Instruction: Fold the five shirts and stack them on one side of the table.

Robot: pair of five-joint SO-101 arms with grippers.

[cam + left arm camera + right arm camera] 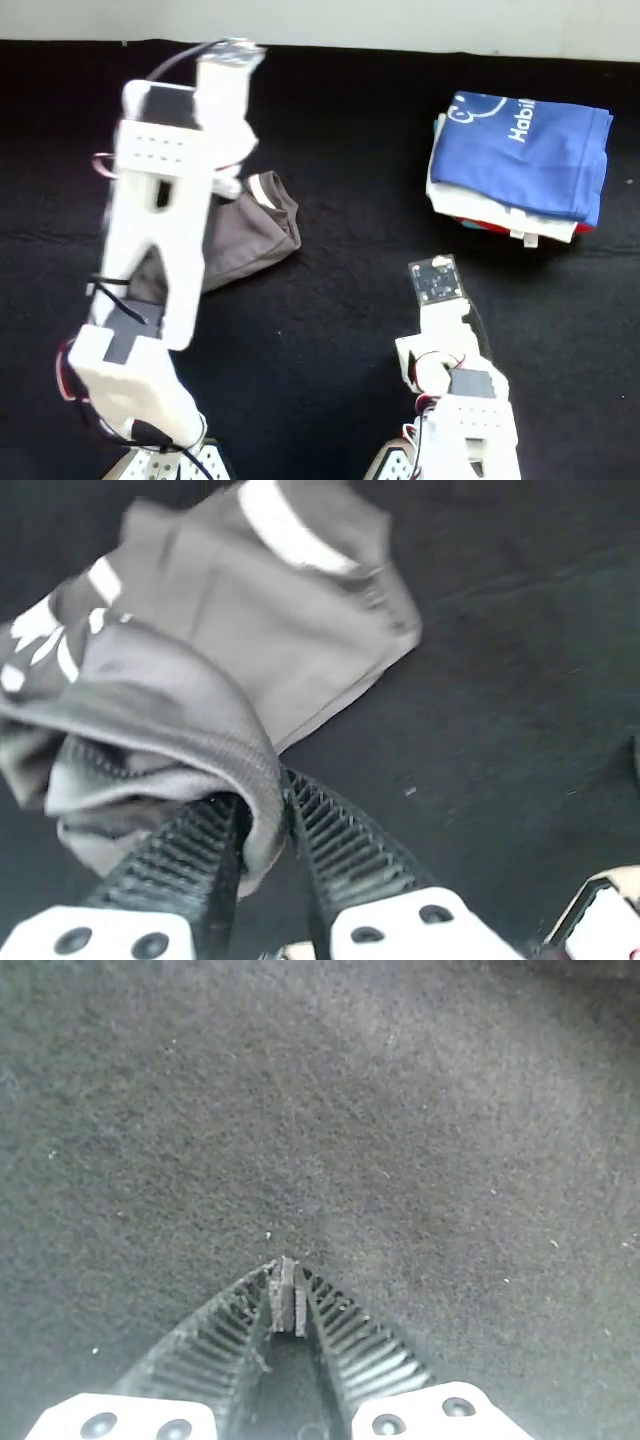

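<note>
a: what could go wrong from here?
b: the left gripper [262, 825] has its jaws pinched on a bunched fold of the soft grey knit shirt with white stripes [260, 620], and the pinch sits near the fold's edge. my guess is that the cloth could slide out on a quick lift or drag, since the rest of the shirt lies on the black felt-covered table [350, 310].
a: anything else?
b: more than one layer looks caught. pulling on that could undo the fold rather than carry it. a rumpled shirt would then sit badly on the stack of folded shirts with a blue one on top [520, 160], which is at the far right of the table, well apart from the grey one.
a: and the right gripper [287, 1295]?
b: its jaws are closed tip to tip on nothing, over bare felt. placed there, it gives no help if the shirt slips.
a: what do the views add to each other?
b: the left wrist view gives the pinch itself and the white stripes, a spot the left arm covers in the high view. the high view gives the stack and the gap across to the grey shirt.
</note>
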